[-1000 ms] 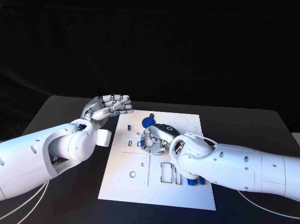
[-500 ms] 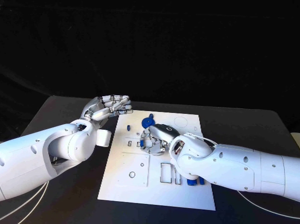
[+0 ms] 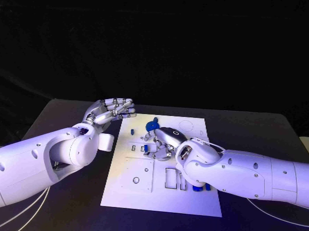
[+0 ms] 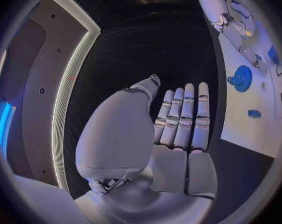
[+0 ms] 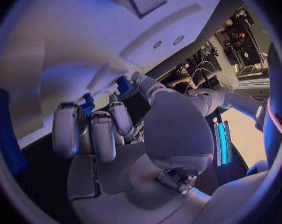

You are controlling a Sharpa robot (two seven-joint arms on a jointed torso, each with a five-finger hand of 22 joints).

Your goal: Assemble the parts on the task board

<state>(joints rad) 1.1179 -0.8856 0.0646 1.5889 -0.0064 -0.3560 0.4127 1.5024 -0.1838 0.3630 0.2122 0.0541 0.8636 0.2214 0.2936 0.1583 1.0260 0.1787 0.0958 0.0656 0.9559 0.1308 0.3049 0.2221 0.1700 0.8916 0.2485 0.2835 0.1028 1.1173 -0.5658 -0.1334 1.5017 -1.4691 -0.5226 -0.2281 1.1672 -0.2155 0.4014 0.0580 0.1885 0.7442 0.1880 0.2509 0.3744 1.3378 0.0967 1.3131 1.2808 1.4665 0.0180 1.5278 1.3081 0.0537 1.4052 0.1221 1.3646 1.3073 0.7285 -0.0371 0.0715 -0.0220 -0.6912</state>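
Observation:
The white task board (image 3: 149, 193) lies in the middle of the black table. My right hand (image 3: 161, 143) is over its middle with fingers curled; in the right wrist view its thumb and fingertips (image 5: 116, 115) have opened from a small blue part (image 5: 123, 85), and a second blue piece (image 5: 86, 104) stands just behind them. A round blue part (image 3: 152, 125) sits on the board just beyond this hand, also seen as the round blue part (image 4: 242, 78) from the left wrist. My left hand (image 3: 113, 111) hovers off the board's far left corner, fingers (image 4: 184, 114) straight and together, holding nothing.
A small blue peg (image 3: 132, 131) stands near the board's left edge. More blue parts (image 3: 200, 187) lie at the board's near right, partly under my right forearm. Rectangular slots (image 3: 172, 177) are cut in the near half. Black table (image 3: 71, 211) surrounds the board.
My right hand has opened slightly while staying over the board. The left hand has not moved.

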